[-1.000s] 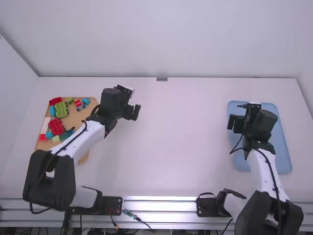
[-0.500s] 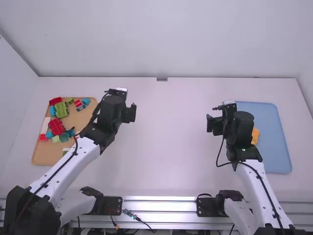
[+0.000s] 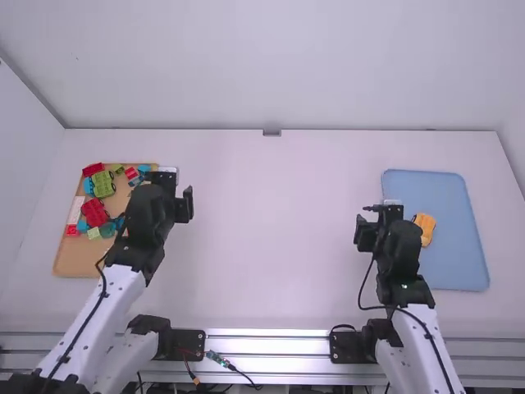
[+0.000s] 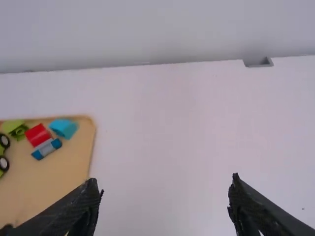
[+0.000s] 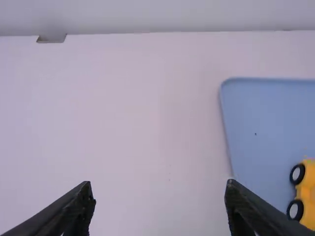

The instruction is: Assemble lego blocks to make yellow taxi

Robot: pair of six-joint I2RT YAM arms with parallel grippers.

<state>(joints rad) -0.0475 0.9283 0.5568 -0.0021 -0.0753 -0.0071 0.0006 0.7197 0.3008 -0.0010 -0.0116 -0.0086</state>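
The yellow taxi rests on the blue tray near its left side; in the right wrist view the taxi shows two black wheels. My right gripper is over the table just left of that tray, and in its wrist view the gripper stands open and holds nothing. My left gripper hangs beside the orange-brown tray's right edge; seen from its wrist, the gripper is open with bare table between the fingers.
The blue tray lies at the right. On the orange-brown tray at the left are several loose pieces, among them a green wheeled piece, a red block and a white block.
The left arm has drawn back and to the left. My right gripper has moved left off the blue tray and then nearer its base, uncovering the yellow taxi.
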